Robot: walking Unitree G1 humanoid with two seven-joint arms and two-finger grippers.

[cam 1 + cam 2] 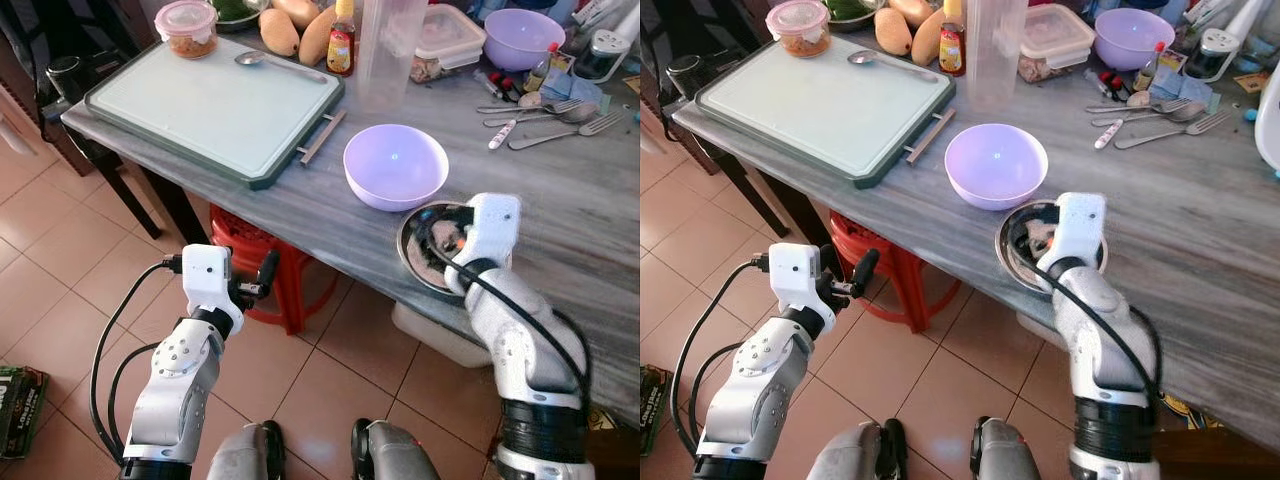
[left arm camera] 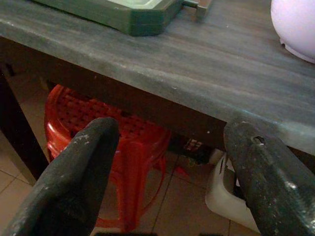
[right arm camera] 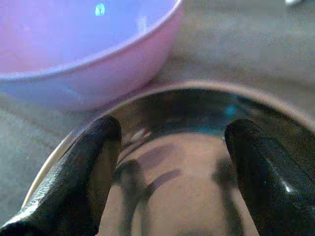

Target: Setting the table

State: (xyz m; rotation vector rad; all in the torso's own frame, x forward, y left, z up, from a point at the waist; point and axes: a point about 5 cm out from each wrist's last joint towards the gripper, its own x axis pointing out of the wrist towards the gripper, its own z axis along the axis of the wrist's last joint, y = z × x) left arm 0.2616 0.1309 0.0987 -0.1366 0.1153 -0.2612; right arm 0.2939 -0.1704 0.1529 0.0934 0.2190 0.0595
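A shallow steel dish [image 1: 408, 252] sits at the grey table's front edge [image 1: 330, 235], just in front of a pale purple bowl [image 1: 395, 165]. My right gripper [image 3: 172, 135] hovers low over the dish, open, its fingers [image 3: 98, 162] spread above the shiny inside with nothing between them. My left gripper [image 1: 256, 283] hangs open just in front of the table edge, over a red stool [image 2: 123, 128]. A green tray [image 1: 200, 110] at the back left carries a spoon [image 1: 262, 60]. Forks and spoons [image 1: 545, 115] lie at the back right.
A clear plastic jug [image 1: 385, 50], a sauce bottle [image 1: 341, 40], mangoes [image 1: 298, 35], lidded food tubs [image 1: 187, 27] and a second purple bowl [image 1: 522, 38] crowd the table's far side. A white tub [image 1: 440, 335] stands on the tiled floor under the table.
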